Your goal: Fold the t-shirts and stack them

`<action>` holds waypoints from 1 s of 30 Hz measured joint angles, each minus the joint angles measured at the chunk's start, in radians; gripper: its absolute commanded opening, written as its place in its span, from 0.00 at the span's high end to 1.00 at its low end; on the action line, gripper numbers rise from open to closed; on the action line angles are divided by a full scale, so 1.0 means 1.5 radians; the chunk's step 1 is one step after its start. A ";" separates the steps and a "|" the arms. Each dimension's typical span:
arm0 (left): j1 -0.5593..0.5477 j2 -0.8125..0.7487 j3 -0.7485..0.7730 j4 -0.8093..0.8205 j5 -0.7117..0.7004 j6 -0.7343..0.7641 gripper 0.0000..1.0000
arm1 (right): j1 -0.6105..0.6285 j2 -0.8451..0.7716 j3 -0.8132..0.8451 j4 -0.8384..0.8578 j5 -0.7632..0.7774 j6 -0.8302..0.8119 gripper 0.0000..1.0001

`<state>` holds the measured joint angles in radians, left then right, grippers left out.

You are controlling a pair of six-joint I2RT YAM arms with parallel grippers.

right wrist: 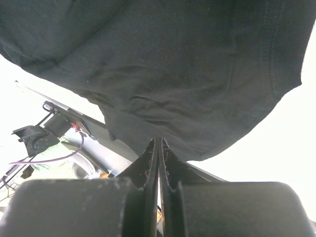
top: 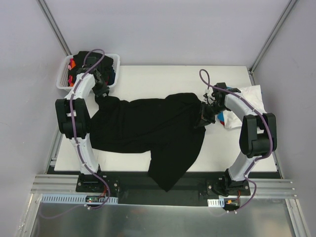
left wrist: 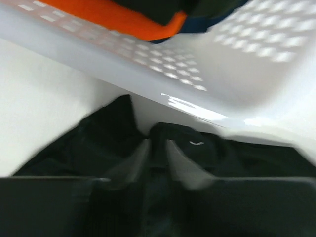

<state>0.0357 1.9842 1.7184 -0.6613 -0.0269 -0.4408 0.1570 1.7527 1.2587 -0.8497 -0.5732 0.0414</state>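
Observation:
A large black t-shirt (top: 148, 128) lies stretched across the table between my two arms, one corner hanging over the near edge. My left gripper (top: 102, 91) sits at its far-left end beside the basket. In the blurred left wrist view the left gripper (left wrist: 158, 145) is slightly open above a fold of the black t-shirt (left wrist: 98, 143). My right gripper (top: 206, 112) hovers over the shirt's right end. Seen from the right wrist, the right gripper (right wrist: 159, 142) is shut above the edge of the black t-shirt (right wrist: 173, 64). A white t-shirt (top: 252, 96) lies at the right.
The white mesh basket (top: 66, 81) stands at the far-left corner, close behind my left gripper, with dark, blue and orange cloth in it. The basket wall (left wrist: 237, 74) and an orange t-shirt (left wrist: 113, 15) fill the top of the left wrist view. Red and blue cloth (top: 224, 118) shows beside the white t-shirt.

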 measured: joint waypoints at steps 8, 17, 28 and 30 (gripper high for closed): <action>0.017 -0.017 -0.070 -0.026 -0.013 0.006 0.30 | 0.001 -0.026 -0.018 -0.002 0.007 -0.001 0.99; -0.126 -0.370 -0.367 -0.010 0.014 -0.055 0.69 | 0.038 -0.027 -0.025 0.011 0.007 0.015 0.99; -0.154 -0.410 -0.541 -0.034 0.025 -0.097 1.00 | 0.077 -0.027 -0.025 0.023 0.008 0.025 0.99; -0.153 -0.372 -0.504 -0.037 0.001 -0.094 1.00 | 0.077 -0.027 -0.025 0.023 0.008 0.025 0.99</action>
<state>-0.1944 1.4265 0.9630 -0.7162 -0.0254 -0.5816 0.2726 1.7123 1.2217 -0.8154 -0.5613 0.0788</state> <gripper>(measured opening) 0.003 0.015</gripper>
